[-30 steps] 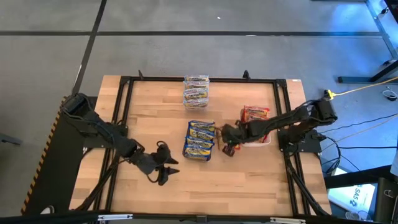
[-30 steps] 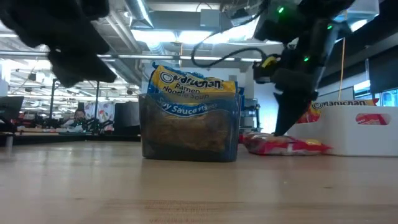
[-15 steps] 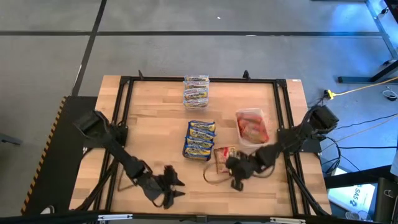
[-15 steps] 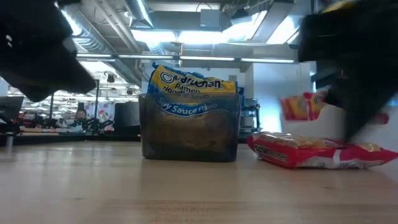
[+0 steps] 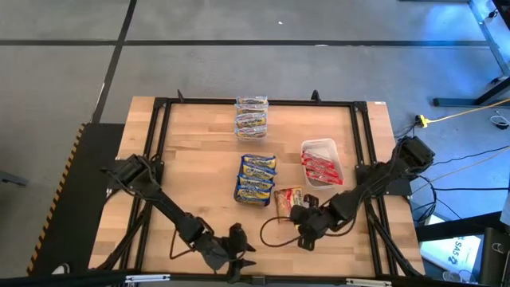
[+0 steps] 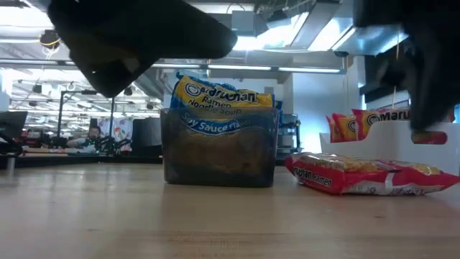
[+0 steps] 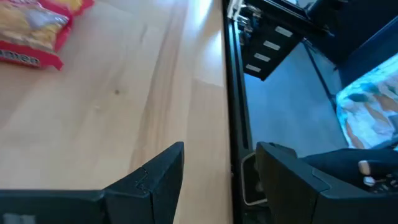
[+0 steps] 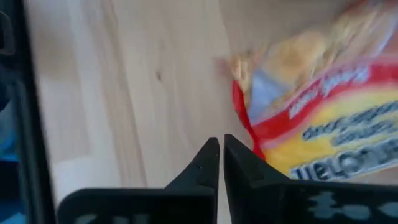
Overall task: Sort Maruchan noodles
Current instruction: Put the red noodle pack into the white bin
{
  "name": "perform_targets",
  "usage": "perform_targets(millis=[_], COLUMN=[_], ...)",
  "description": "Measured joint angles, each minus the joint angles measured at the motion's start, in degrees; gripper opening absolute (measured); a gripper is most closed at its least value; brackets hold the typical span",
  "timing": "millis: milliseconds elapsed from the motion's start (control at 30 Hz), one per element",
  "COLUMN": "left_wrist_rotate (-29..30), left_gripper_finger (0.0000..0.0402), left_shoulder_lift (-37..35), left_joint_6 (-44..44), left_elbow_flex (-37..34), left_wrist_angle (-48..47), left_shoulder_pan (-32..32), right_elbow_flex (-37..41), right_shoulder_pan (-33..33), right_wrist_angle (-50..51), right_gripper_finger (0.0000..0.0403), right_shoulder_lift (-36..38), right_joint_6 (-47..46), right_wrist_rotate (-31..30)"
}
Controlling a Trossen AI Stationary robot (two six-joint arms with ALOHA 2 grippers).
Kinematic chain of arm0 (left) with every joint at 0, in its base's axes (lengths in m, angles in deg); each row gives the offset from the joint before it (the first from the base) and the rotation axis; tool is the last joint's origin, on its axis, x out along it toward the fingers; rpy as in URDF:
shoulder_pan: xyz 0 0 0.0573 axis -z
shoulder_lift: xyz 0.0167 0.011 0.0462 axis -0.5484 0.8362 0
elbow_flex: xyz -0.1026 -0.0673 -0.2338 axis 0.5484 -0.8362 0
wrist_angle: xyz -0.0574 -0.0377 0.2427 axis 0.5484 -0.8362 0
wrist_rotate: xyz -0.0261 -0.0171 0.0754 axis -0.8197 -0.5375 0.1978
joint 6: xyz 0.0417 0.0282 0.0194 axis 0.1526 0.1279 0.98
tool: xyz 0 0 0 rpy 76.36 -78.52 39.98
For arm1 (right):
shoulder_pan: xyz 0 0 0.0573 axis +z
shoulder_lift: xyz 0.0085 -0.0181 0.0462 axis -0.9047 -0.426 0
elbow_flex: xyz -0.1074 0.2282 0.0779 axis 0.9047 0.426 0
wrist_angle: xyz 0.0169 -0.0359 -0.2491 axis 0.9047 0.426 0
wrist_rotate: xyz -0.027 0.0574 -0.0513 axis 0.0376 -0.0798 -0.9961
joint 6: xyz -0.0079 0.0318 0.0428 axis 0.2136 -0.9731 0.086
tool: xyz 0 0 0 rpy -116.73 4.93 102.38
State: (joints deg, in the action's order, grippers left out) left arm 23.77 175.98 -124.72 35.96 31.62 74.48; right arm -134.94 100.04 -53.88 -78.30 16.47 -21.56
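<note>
Loose red-banded Maruchan packet (image 5: 288, 198) lies flat on the wooden table (image 5: 199, 167), just in front of the middle, right of centre; its long axis runs roughly front to back. The low view shows the same packet (image 6: 356, 173) resting on the boards.

Right gripper (image 5: 300, 226) sits just in front of that packet; fingers pressed together, holding nothing, tips close to the packet's red edge (image 8: 298, 112) in the right wrist view. I cannot tell whether they touch it.

White tray (image 5: 338, 162) behind the loose packet holds red packets (image 5: 320, 168). At table centre a dark tray of blue-banded packets (image 5: 256, 178), stood on edge. A further stack of packets (image 5: 251, 116) sits at the far edge.

Left gripper (image 5: 237, 253) hangs at the front edge, fingers spread, empty.

Room: grey floor with dark lines around the table, cables at right; ceiling light strips beyond.
</note>
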Motion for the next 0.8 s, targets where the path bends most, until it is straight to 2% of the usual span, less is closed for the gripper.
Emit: perform_targets(millis=[133, 200, 267, 367, 533, 800], left_wrist_rotate=[1.7, 2.8, 3.6, 3.9, 3.8, 3.8], left_gripper_finger=[0.0195, 0.0195, 0.0195, 0.0195, 0.0195, 0.0195], left_shoulder_lift=[-0.3, -0.3, -0.3, -0.3, -0.3, -0.3], left_joint_6=[0.4, 0.3, 0.3, 0.4, 1.2, 1.5], left_elbow_flex=[0.0, 0.0, 0.0, 0.0, 0.0, 0.0], left_wrist_angle=[-1.0, -2.6, -3.2, -3.4, -3.7, -3.6], left_shoulder_pan=[-0.4, -1.0, -1.7, -2.5, -2.8, -2.8], right_elbow_flex=[-6.5, -7.0, -6.1, -2.9, 1.1, 1.1], right_shoulder_pan=[-0.6, -2.0, -3.6, -5.6, -5.6, -2.1], right_wrist_angle=[10.1, 11.8, 11.7, 11.4, 3.9, -3.7], right_gripper_finger=[0.0001, 0.0001, 0.0001, 0.0001, 0.0001, 0.0001], right_shoulder_lift=[0.9, 0.8, 0.7, -0.3, -2.1, -4.8], right_joint_6=[2.1, 2.3, 2.6, 3.4, 4.8, 3.9], right_wrist_rotate=[-8.2, -14.4, -16.1, -15.6, -12.9, -4.8])
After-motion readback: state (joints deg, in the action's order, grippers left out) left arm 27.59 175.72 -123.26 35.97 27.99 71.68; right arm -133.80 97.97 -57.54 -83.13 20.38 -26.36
